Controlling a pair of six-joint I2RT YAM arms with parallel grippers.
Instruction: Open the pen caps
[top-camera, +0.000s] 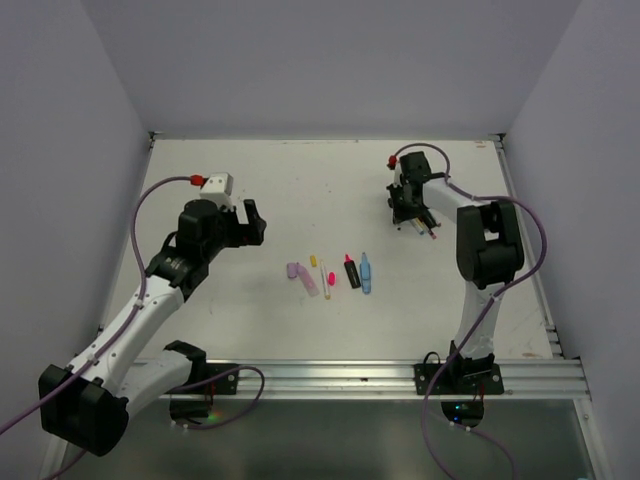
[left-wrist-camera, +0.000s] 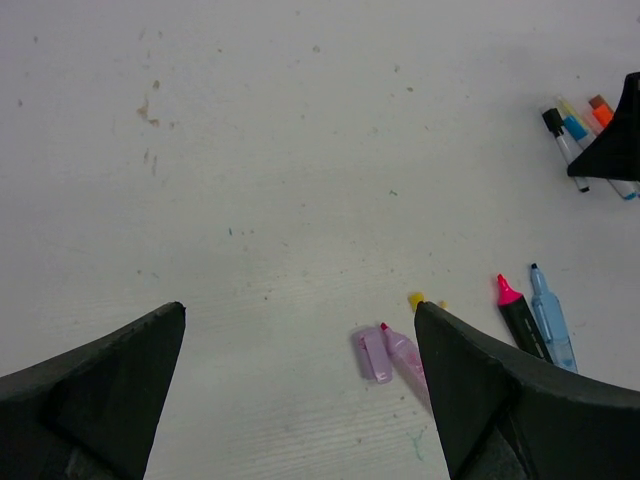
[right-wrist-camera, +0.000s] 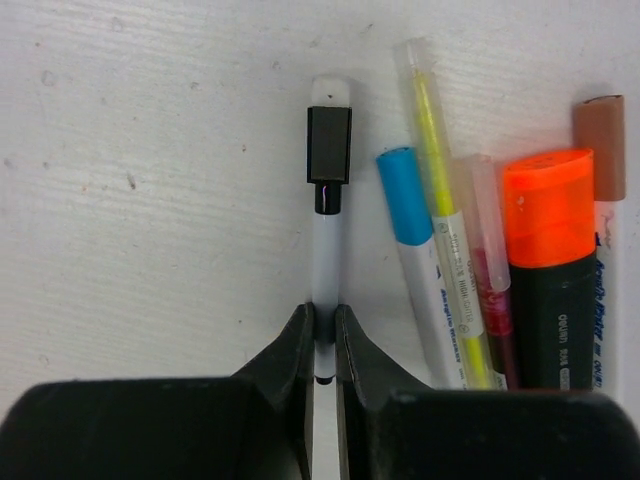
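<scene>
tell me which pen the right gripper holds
The white pen with the black cap, leftmost in the right wrist view. The right gripper is shut on its barrel; the blue-capped pen and orange-capped highlighter lie free.

Four caps sit closed on pens that lie flat, side by side: a black cap (right-wrist-camera: 329, 145) on a thin white pen (right-wrist-camera: 326, 250), a blue cap (right-wrist-camera: 403, 195), a broad orange cap (right-wrist-camera: 548, 205) on a black highlighter (right-wrist-camera: 555, 320), and a brown cap (right-wrist-camera: 600, 130). Well apart from these, a lilac cap (left-wrist-camera: 373, 354) lies detached just beside its lilac highlighter (left-wrist-camera: 403, 352). A small yellow cap (left-wrist-camera: 416, 299) lies loose nearby.
</scene>
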